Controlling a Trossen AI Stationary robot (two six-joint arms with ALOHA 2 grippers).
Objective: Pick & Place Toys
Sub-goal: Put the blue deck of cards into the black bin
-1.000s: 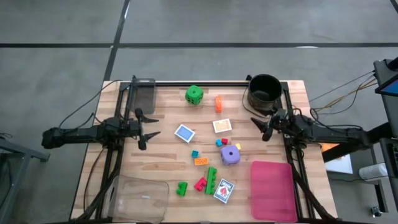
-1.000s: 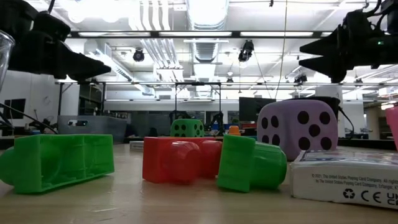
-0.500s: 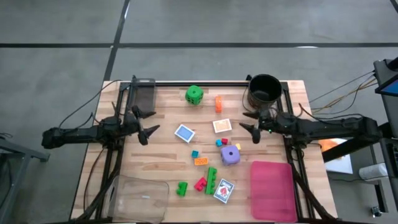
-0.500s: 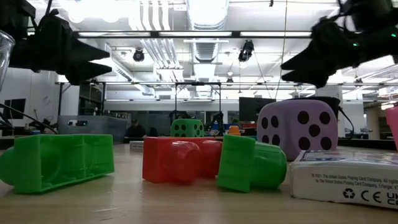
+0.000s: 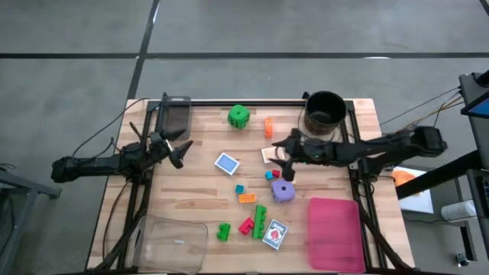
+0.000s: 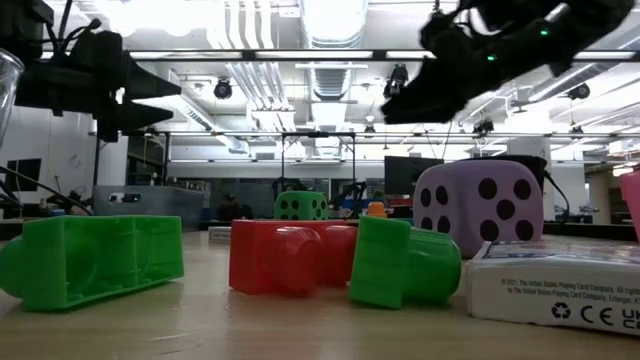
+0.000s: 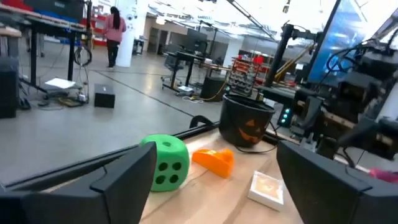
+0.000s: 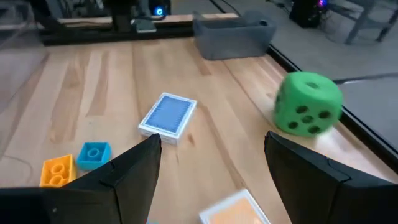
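- Reaching over the table middle, right gripper (image 5: pixel 280 156) has jaws spread wide, nothing between them, hanging above the wood.
- Orange-backed card pack (image 5: pixel 272 154) sits right under or beside those jaws; contact cannot be told.
- Purple die (image 5: pixel 283 190) lies just past the right jaws toward the table's near edge, apart from them.
- Tiny red and teal bricks (image 5: pixel 272 175) sit between the right jaws and the purple die.
- Blue card pack (image 8: pixel 168 116) lies ahead of the right jaws, flat on the wood, well clear.
- Green die (image 8: pixel 308 103) is ahead of the right jaws and off to one side, near the table's far edge.
- Orange brick (image 8: pixel 57 170) and teal brick (image 8: pixel 94 154) are off to the other side of the right jaws, touching or nearly so.
- Left gripper (image 5: pixel 178 148) hovers above the left part of the table, jaws apart, holding nothing.
- In the left wrist view the green die and an orange piece (image 7: pixel 214 160) are ahead of the left jaws, with the black bucket (image 7: pixel 247 121) behind them.
- Green bricks (image 5: pixel 259 220), red brick (image 5: pixel 246 225) and another card pack (image 5: pixel 275 234) lie at the near edge, well apart from both jaws.
- Pink tray (image 5: pixel 335 233) is beyond the right jaws, at the near right corner.
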